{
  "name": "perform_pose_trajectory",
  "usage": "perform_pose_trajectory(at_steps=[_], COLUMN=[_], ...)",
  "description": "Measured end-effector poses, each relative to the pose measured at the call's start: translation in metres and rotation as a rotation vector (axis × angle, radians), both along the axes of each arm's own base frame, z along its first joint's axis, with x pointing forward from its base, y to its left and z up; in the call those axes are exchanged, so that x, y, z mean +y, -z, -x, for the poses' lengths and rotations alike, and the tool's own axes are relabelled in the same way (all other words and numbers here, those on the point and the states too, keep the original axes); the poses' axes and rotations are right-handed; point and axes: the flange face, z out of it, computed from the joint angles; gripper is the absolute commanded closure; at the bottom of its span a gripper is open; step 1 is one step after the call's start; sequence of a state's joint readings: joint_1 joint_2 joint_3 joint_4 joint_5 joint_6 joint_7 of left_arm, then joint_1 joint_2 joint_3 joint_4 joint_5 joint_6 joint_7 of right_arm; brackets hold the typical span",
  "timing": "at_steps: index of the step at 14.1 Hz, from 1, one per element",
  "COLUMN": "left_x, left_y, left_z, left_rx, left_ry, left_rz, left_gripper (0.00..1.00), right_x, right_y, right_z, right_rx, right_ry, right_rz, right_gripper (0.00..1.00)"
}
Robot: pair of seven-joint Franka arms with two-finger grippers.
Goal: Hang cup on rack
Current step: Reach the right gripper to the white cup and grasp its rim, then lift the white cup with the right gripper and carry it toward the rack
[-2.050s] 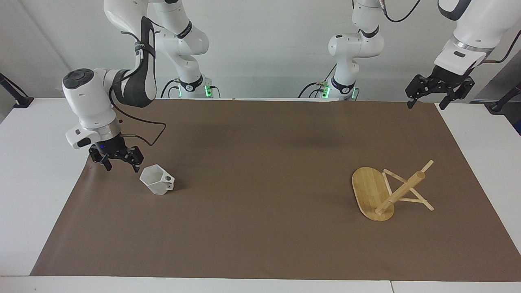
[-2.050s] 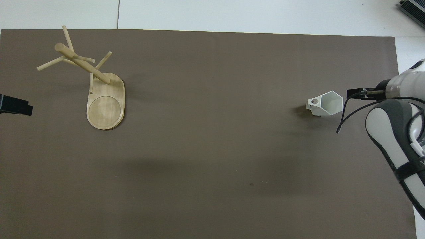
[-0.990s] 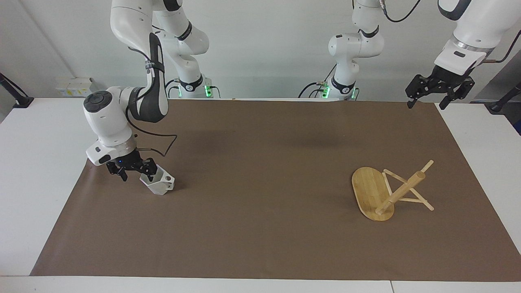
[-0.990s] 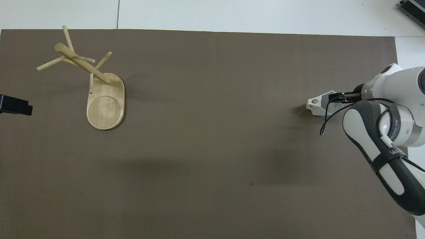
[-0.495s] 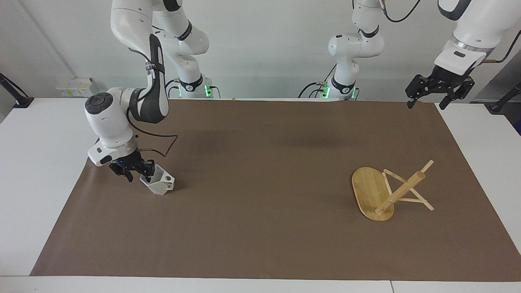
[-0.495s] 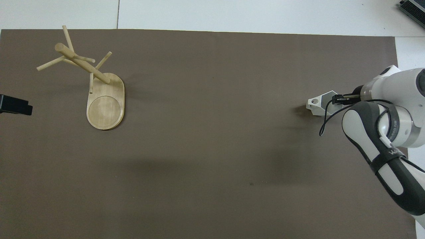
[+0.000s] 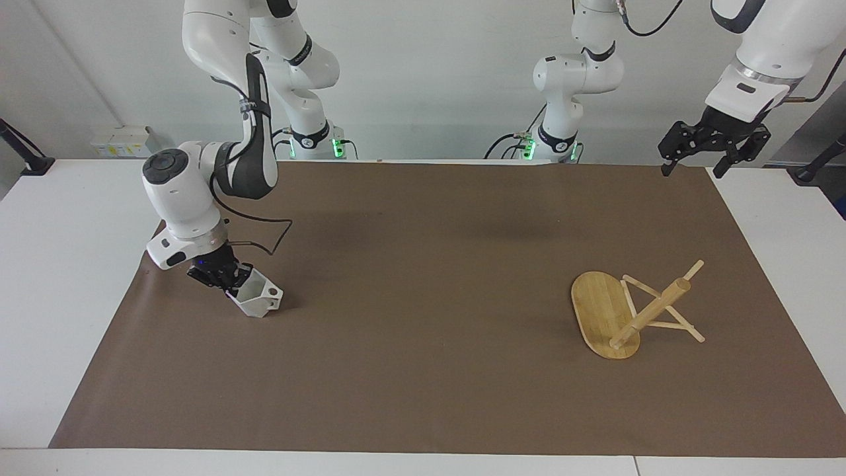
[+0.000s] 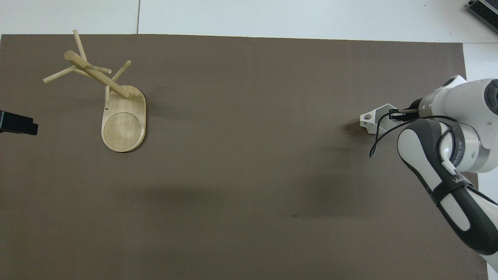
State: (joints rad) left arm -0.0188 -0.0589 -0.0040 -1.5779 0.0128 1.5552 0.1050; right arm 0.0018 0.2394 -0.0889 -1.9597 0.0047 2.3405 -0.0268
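White bench [image 7: 39, 277] spread with a brown mat [image 7: 423, 291]; at the left arm's end of that mat, bamboo rack [image 7: 605, 316] standing on its oval base, well apart from the white cup [image 7: 259, 297], upright at the right arm's end. Right claw [image 7: 228, 281] down at the cup, clamped on its rim wall at the side away from the handle. Left claw [image 7: 695, 166] waiting up in the air over the mat's corner near its own base, fingers spread wide, gripping nothing.

White table [image 7: 39, 277], brown mat [image 7: 423, 297] across it, plain pale wall [image 7: 429, 66]
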Motion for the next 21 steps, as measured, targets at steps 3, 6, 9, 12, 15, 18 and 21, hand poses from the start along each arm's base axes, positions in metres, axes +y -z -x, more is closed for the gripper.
perform_pose_trajectory(at_steps=[3,6,9,12,15,18,21], left_x=[0.000,0.000,0.000,0.000,0.000,0.000,0.003], left_y=[0.000,0.000,0.000,0.000,0.000,0.000,0.000], left_z=[0.000,0.000,0.000,0.000,0.000,0.000,0.000], left_rx=[0.000,0.000,0.000,0.000,0.000,0.000,0.001], left_ry=[0.000,0.000,0.000,0.000,0.000,0.000,-0.006], left_rz=[0.000,0.000,0.000,0.000,0.000,0.000,0.000], left_gripper=[0.00,0.00,0.00,0.00,0.00,0.00,0.00], right_x=[0.003,0.014,0.030,0.057,0.102,0.134,0.176], right_y=[0.002,-0.009,-0.046,-0.099,-0.148,-0.178,-0.189], right_z=[0.000,-0.005,-0.011,-0.018,-0.018,-0.010,-0.002], right_rx=[0.002,0.014,0.064,0.062,0.011,-0.038,-0.057], right_ry=[0.014,0.068,0.148,0.126,0.071,-0.004,-0.110], right_rz=[-0.003,-0.095,-0.311,-0.456,-0.594,-0.755,-0.822], right_gripper=[1.00,1.00,1.00,1.00,1.00,1.00,1.00])
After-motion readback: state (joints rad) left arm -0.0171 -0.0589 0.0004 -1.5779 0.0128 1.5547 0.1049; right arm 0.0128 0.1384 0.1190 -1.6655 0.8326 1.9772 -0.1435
